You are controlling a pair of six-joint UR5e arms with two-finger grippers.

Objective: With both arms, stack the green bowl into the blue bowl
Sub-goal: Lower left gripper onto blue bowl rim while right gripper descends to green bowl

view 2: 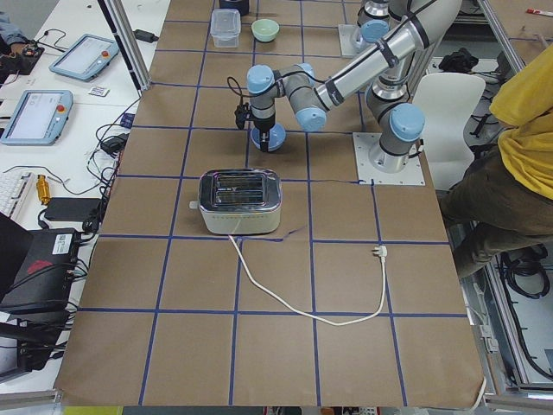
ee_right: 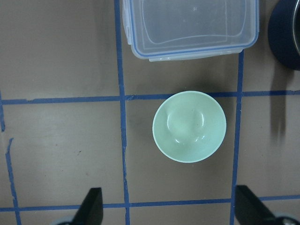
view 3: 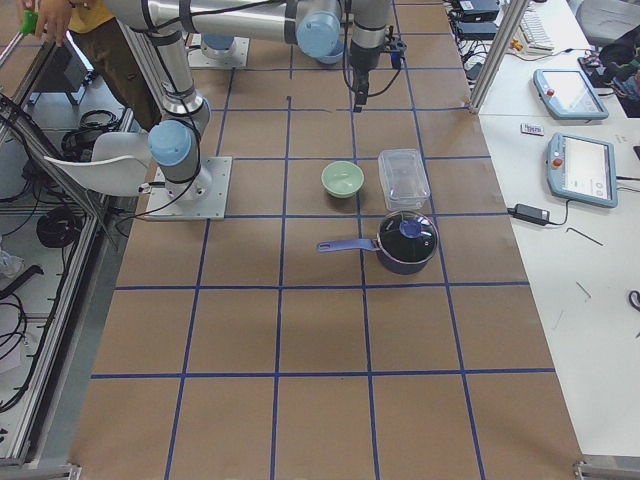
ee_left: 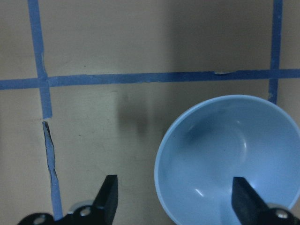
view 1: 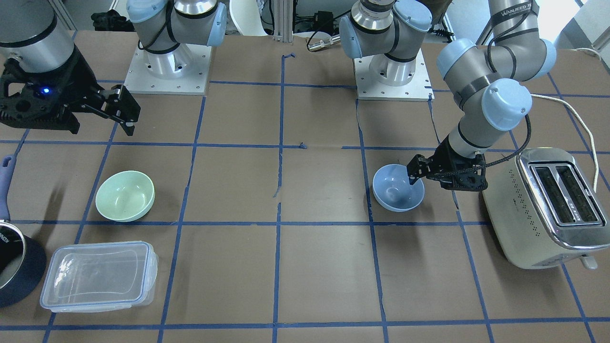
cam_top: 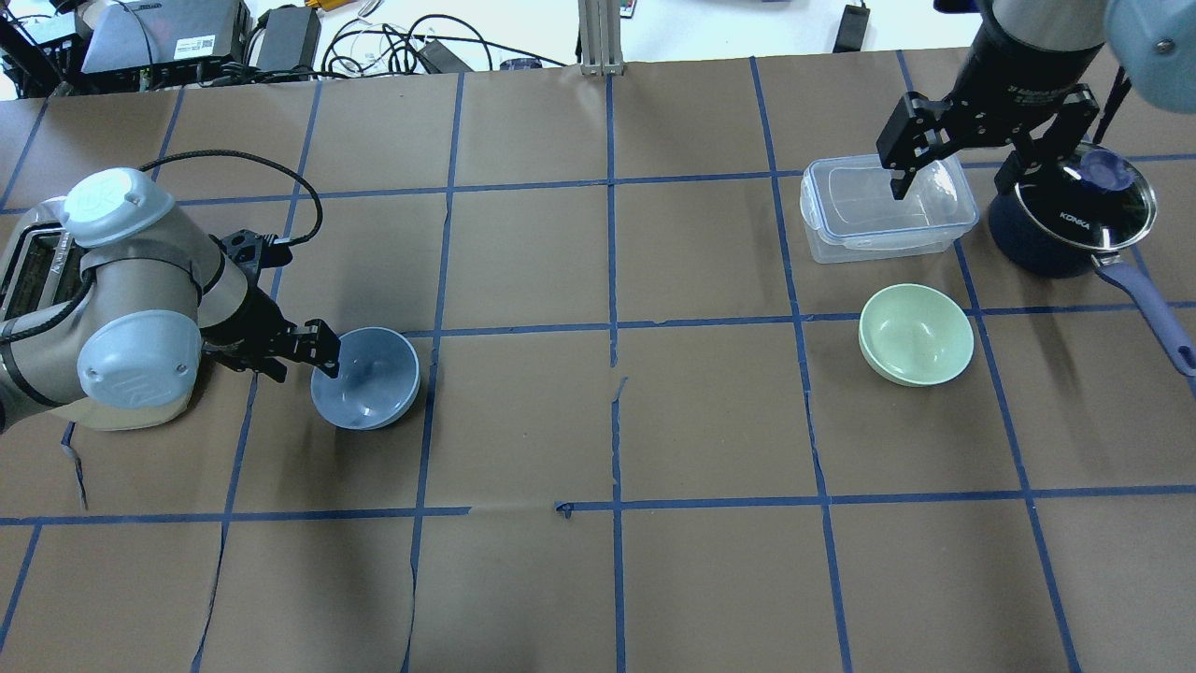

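Observation:
The blue bowl [view 1: 398, 188] sits upright on the table, on the robot's left [cam_top: 369, 379]. My left gripper [cam_top: 322, 350] is open and low at the bowl's rim. In the left wrist view one finger [ee_left: 243, 197] is over the bowl's inside [ee_left: 229, 159] and the other finger [ee_left: 110, 197] is outside it. The green bowl [view 1: 125, 196] sits upright on the robot's right [cam_top: 916, 335]. My right gripper [cam_top: 961, 173] is open, empty and high above the table. In the right wrist view the green bowl [ee_right: 189, 126] lies below, ahead of the fingers.
A clear lidded container [cam_top: 883, 210] and a dark blue saucepan with a glass lid [cam_top: 1065, 215] stand just beyond the green bowl. A cream toaster [view 1: 548, 209] stands close beside the left arm, its cord trailing away. Blue tape lines grid the brown table.

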